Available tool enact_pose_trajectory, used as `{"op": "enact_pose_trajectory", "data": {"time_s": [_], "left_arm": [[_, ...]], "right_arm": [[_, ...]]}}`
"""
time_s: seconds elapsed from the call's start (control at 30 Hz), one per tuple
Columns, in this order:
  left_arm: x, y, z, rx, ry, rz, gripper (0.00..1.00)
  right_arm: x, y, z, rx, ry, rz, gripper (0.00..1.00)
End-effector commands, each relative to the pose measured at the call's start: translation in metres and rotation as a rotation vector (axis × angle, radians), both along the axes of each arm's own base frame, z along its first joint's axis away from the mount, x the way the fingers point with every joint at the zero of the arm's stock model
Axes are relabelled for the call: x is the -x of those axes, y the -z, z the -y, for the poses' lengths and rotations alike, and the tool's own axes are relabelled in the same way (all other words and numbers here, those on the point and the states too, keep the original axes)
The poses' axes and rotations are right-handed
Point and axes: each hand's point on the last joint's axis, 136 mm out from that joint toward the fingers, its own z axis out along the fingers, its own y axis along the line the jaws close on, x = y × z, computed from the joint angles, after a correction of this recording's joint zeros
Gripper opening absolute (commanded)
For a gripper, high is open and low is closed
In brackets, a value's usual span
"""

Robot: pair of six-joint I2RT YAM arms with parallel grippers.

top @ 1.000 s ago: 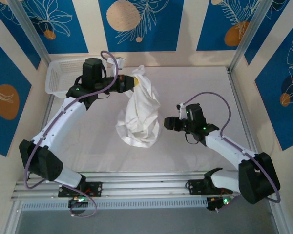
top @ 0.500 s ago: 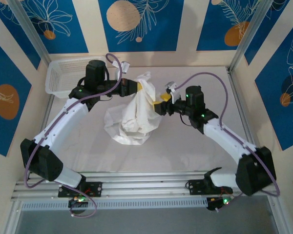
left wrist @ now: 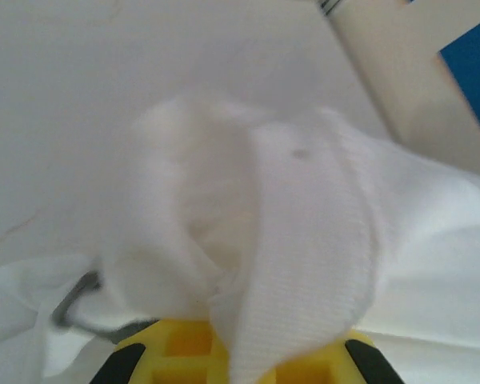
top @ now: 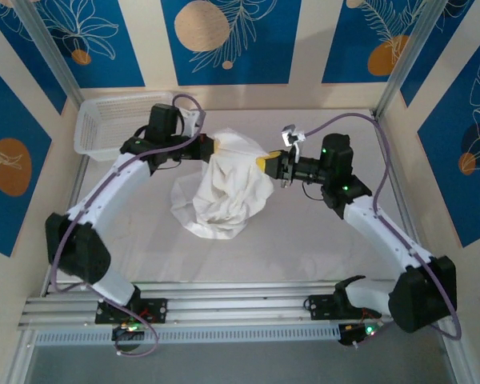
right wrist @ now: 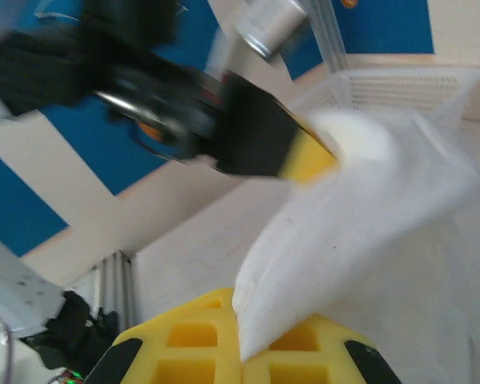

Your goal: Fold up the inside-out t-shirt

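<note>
1. T-shirt [top: 226,192]: white, thin, wrinkled, bunched rather than spread. It is located at the middle of the table, slightly toward the far side. Its upper part is lifted and drawn taut between the two hands. Its lower part is pooled on the table in a crumpled heap, spilling toward the left.
2. Left hand [top: 214,147]: clenched on the upper left edge of the t-shirt. In the left wrist view a fold of finely ribbed cloth is seen caught between the yellow fingers [left wrist: 180,348] and draped over them.
3. Right hand [top: 266,163]: clenched on the upper right edge of the t-shirt. In the right wrist view the cloth is seen pinched between the yellow fingers [right wrist: 188,352], from which it runs up toward the left hand. The two hands are held near each other, with the raised cloth between them.
4. Left arm [top: 116,180]: white with black joints, reached forward from the near left of the table and bent inward.
5. Right arm [top: 376,228]: same build, reached forward from the near right and bent inward.
6. Table [top: 328,240]: pale surface, on which the heap of the t-shirt rests.
7. Basket [top: 104,128]: white plastic mesh, set at the far left corner of the table, behind the left arm and apart from the t-shirt.
8. Walls [top: 224,40]: cream panels with blue printed sections, set round the table on three sides.
</note>
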Motion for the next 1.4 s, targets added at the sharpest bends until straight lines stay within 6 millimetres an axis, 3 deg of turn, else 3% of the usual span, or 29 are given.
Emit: {"op": "enact_pose_trajectory", "data": {"time_s": [0.0,0.13,0.23,0.37,0.53,0.63,0.73,0.83,0.93,1.0,1.07,1.17,1.2,1.23,1.3,1.37], "left_arm": [[-0.015,0.013,-0.009,-0.025,-0.047,0.006,0.14],[-0.008,-0.005,-0.023,-0.03,-0.117,0.025,0.47],[0.018,-0.005,-0.032,-0.003,-0.161,-0.069,0.54],[0.064,0.003,-0.02,0.133,-0.127,-0.205,0.6],[0.103,0.041,-0.019,0.147,-0.131,-0.386,0.68],[0.112,0.067,-0.025,0.082,-0.13,-0.426,0.73],[0.114,0.074,-0.01,0.126,-0.055,-0.464,0.77],[0.108,0.087,-0.01,0.084,-0.046,-0.474,0.78],[0.103,0.083,-0.001,0.112,0.003,-0.461,0.78],[0.1,0.088,-0.006,0.067,-0.022,-0.455,0.77],[0.097,0.091,-0.017,-0.004,-0.055,-0.431,0.77],[0.088,0.091,-0.03,-0.082,-0.102,-0.373,0.77],[0.085,0.09,-0.03,-0.082,-0.108,-0.36,0.77],[0.081,0.088,-0.026,-0.068,-0.104,-0.349,0.77],[0.074,0.084,-0.011,-0.032,-0.068,-0.332,0.76],[0.071,0.081,0.013,-0.014,0.0,-0.324,0.75]], "right_arm": [[0.017,-0.008,-0.001,-0.031,-0.049,-0.06,0.0],[0.006,0.012,-0.006,0.029,0.031,-0.072,0.0],[0.006,0.035,-0.026,0.094,0.02,-0.126,0.0],[0.019,0.072,-0.066,0.186,-0.067,-0.166,0.0],[0.037,0.104,-0.102,0.185,-0.188,-0.245,0.03],[0.052,0.112,-0.112,0.253,-0.246,-0.224,0.03],[0.071,0.11,-0.115,0.269,-0.332,-0.196,0.06],[0.073,0.111,-0.111,0.294,-0.316,-0.207,0.04],[0.086,0.115,-0.107,0.324,-0.354,-0.202,0.1],[0.079,0.121,-0.098,0.354,-0.282,-0.251,0.06],[0.053,0.137,-0.07,0.415,-0.067,-0.353,0.0],[0.018,0.185,0.024,0.473,0.45,-0.636,0.0],[0.018,0.199,0.057,0.438,0.59,-0.76,0.0],[0.021,0.209,0.076,0.379,0.648,-0.844,0.0],[0.026,0.207,0.083,0.274,0.627,-0.862,0.0],[0.029,0.191,0.071,0.218,0.538,-0.768,0.0]]}}
